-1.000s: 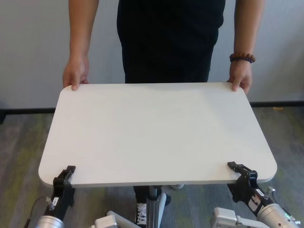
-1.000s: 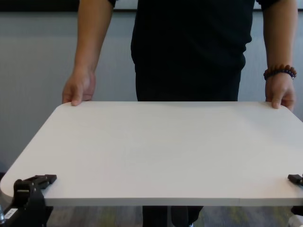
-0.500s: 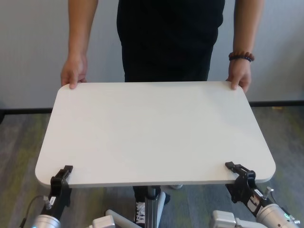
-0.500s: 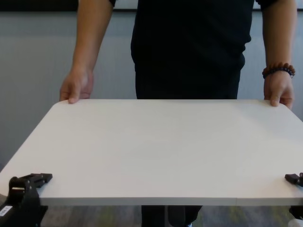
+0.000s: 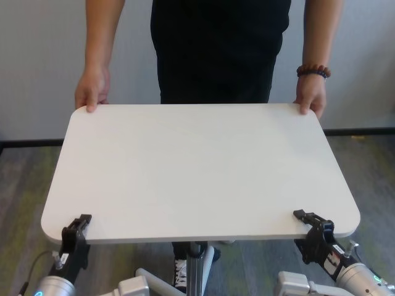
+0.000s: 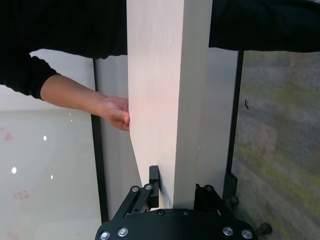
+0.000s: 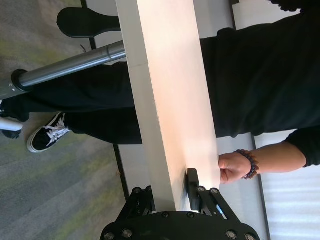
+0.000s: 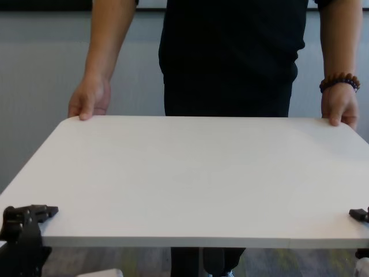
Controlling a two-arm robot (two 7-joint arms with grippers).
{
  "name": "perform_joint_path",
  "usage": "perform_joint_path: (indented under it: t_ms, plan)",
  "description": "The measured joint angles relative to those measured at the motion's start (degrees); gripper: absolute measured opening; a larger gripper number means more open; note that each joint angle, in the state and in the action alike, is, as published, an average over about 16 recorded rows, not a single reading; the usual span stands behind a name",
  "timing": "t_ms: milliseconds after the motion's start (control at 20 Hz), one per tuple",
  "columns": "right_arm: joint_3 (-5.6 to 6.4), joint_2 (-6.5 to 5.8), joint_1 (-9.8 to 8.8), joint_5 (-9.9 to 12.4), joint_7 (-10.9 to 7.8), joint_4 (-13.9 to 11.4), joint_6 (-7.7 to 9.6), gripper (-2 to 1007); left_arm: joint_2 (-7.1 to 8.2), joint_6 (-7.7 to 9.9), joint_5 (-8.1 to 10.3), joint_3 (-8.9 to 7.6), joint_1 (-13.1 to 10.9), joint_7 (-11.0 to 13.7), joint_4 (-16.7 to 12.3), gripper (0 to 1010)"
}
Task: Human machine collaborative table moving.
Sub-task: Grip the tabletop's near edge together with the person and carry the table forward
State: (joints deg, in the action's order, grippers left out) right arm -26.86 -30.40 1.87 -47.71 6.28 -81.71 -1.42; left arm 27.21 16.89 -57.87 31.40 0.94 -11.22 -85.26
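The white table [image 5: 197, 166] fills the middle of the head view and the chest view [image 8: 196, 173]. The human [image 5: 219, 43] in black stands at its far side, with a hand on each far corner; the hand with the beaded bracelet [image 5: 313, 72] is at the far right. My left gripper [image 5: 75, 230] is shut on the table's near left edge, also shown in the left wrist view [image 6: 172, 192]. My right gripper [image 5: 313, 225] is shut on the near right edge, also shown in the right wrist view [image 7: 175, 195]. The metal post [image 7: 70, 65] shows under the top.
A grey wall [image 5: 37, 61] with a dark skirting stands behind the human. The floor is grey-green carpet [image 5: 370, 172]. The human's legs and a black-and-white shoe [image 7: 47, 135] are under the tabletop, near the post's black foot [image 7: 85, 22].
The table has shifted to the left and slightly up. Both grippers and the human's hands have moved with it and kept their hold.
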Motion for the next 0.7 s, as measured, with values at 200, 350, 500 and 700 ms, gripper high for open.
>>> perform_joint_path:
  t_ms: [200, 350, 500, 700]
  plan:
    - [0.82, -0.36, -0.61, -0.1, -1.52, -2.3, 0.76, 289, 0.47, 0.77, -0.49, -0.64, -0.6, 1.5, -2.5, 259]
    - [1.36, -0.53, -0.87, -0.3, -2.44, -3.8, 1.20, 289, 0.66, 1.17, -0.92, -1.16, -0.8, 2.3, -4.1, 259]
    - [1.82, -0.61, -0.97, -0.5, -3.13, -5.0, 1.41, 289, 0.78, 1.40, -1.40, -1.66, -1.0, 2.9, -5.4, 258]
    - [2.35, -0.57, -0.97, -0.9, -3.84, -6.4, 1.41, 288, 0.88, 1.60, -2.09, -2.31, -1.1, 3.6, -7.0, 258]
